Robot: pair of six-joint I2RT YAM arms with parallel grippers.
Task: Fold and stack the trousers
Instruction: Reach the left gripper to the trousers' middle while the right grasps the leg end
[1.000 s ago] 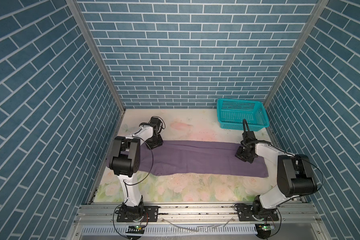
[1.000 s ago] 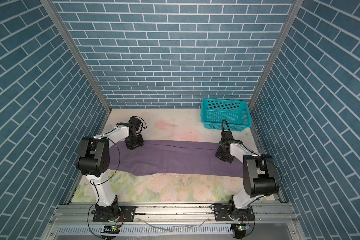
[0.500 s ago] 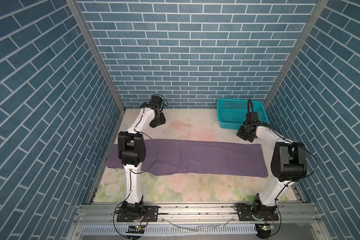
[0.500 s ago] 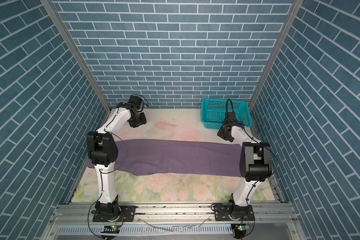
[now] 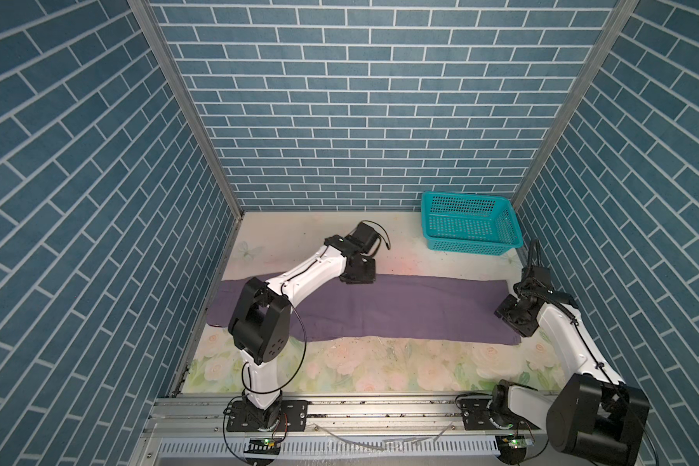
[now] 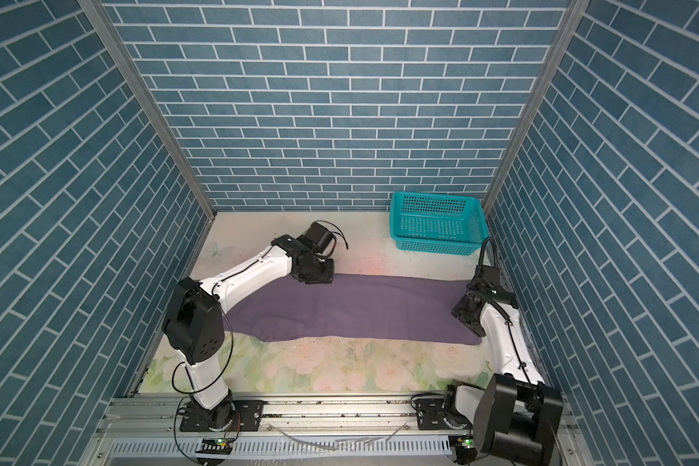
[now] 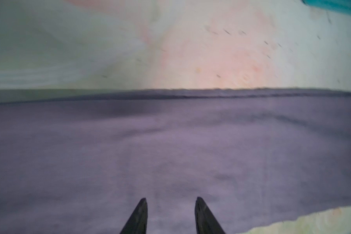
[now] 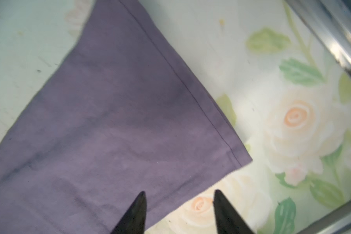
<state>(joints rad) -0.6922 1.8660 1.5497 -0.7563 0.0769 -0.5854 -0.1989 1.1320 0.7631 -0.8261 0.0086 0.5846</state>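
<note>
- Purple trousers point(image 5: 400, 306) lie flat on the floral desk point(image 5: 380, 371), beneath both the left end effector point(image 7: 170, 199) and the right end effector point(image 8: 179, 192).
- Left: fingers partly apart, gripping nothing.
- Right: fingers apart above the hem corner, empty.

- My work surface is a table point(image 5: 380, 371) with a pale floral print, dotted with small dark specks.
- The trousers point(image 5: 400, 310) lie flat on it as one long purple strip. The hemmed end is beneath my right gripper point(image 8: 178, 193) and the far edge is beneath my left gripper point(image 7: 170, 199).
- A teal mesh basket point(image 5: 467, 246) stands beyond my right gripper, apart from the trousers.
</note>
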